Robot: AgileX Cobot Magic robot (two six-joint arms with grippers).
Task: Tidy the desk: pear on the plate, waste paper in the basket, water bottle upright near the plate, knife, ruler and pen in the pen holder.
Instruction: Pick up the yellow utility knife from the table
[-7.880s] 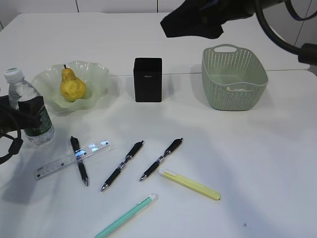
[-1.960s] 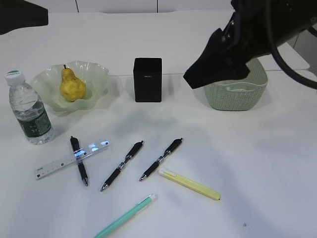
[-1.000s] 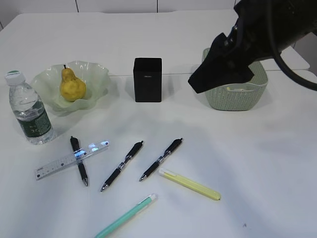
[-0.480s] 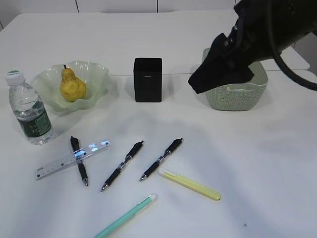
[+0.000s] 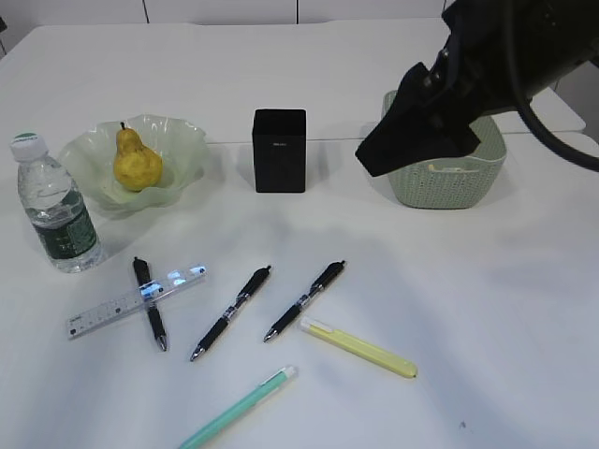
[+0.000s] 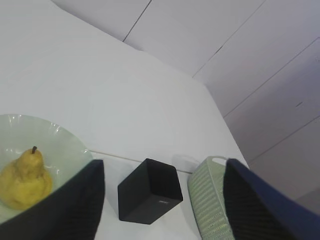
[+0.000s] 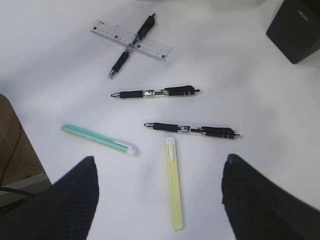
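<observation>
At 12 o'clock above the yellow knife (image 7: 174,188), right gripper (image 7: 160,200) poised with jaws spread empty, presumably for pickup into pen holder (image 5: 279,150).

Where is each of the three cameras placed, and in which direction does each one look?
Exterior view: at the desk's front, slanting down on everything; the right arm's dark bulk shows.
Left wrist view: high, facing the yellow pear in the pale green glass plate and the black square pen holder; both dark fingers frame it.
Right wrist view: high, looking down on pens and the clear plastic ruler; fingers wide apart.
All three show the pen holder.
</observation>
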